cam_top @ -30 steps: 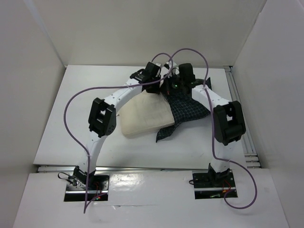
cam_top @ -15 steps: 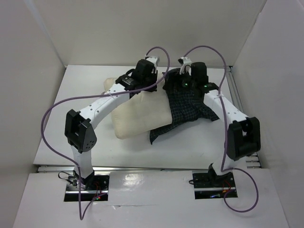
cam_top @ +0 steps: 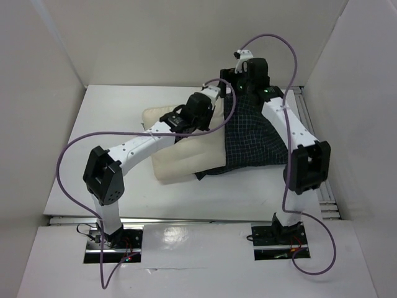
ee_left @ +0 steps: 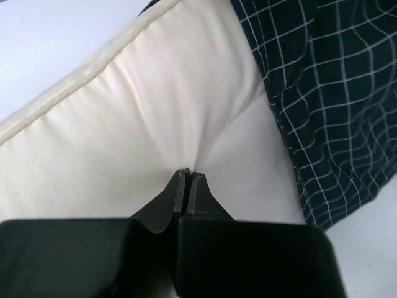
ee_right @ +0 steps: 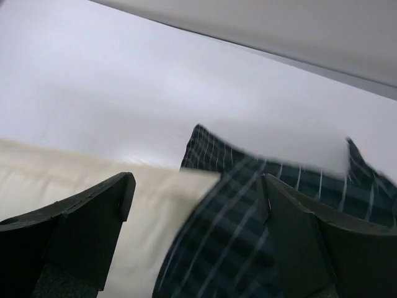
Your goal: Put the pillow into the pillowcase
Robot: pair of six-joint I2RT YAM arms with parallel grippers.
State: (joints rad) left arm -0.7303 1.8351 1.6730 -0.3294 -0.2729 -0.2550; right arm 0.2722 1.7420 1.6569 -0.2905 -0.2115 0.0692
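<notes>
The cream pillow (cam_top: 180, 158) lies mid-table, its right end under the dark checked pillowcase (cam_top: 254, 133). My left gripper (cam_top: 215, 100) is at the pillow's far right corner, beside the case's edge. In the left wrist view that gripper (ee_left: 188, 174) is shut, pinching a pucker of pillow (ee_left: 124, 112) fabric, with the pillowcase (ee_left: 335, 93) to its right. My right gripper (cam_top: 240, 79) hangs over the far end of the case. Its fingers stand wide open and empty in the right wrist view (ee_right: 195, 211), above the blurred pillowcase (ee_right: 242, 236) and pillow (ee_right: 149, 205).
White walls enclose the table (cam_top: 111, 118) on the left, back and right. A metal rail (cam_top: 310, 124) runs along the right edge. Purple cables (cam_top: 74, 149) loop over both arms.
The right gripper opened, let go of the pillowcase and rose toward the back wall. The left arm raised the pinched part of the pillow, and the case now lies spread flatter over its right end.
</notes>
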